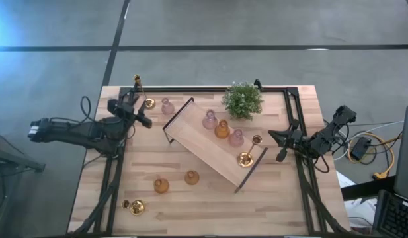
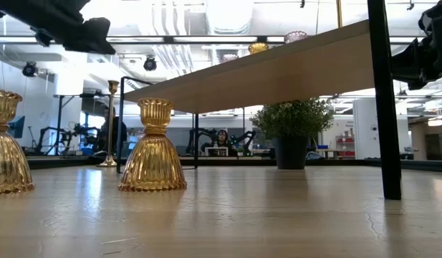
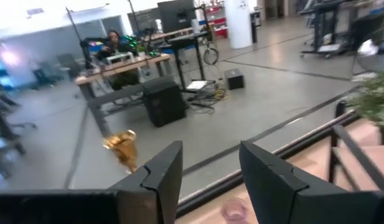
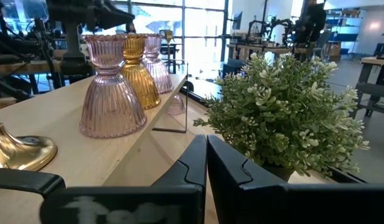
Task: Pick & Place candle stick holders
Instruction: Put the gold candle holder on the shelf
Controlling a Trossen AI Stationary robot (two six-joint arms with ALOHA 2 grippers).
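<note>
left gripper [image 1: 145, 114] hovering empty w/ fingers apart nr small gold brass holder [image 1: 149, 103], prob lining up; right gripper [image 1: 280, 147] idling closed, empty, by long wooden tray [image 1: 190, 135].

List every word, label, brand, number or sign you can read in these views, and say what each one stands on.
None can be read.
right end effector: pale blurred marks on the dark body below its fingers in the right wrist view, too smeared to read.
wooden tray, candle stick holders and potted plant: no print shows.
Room behind the table: no legible sign.
</note>
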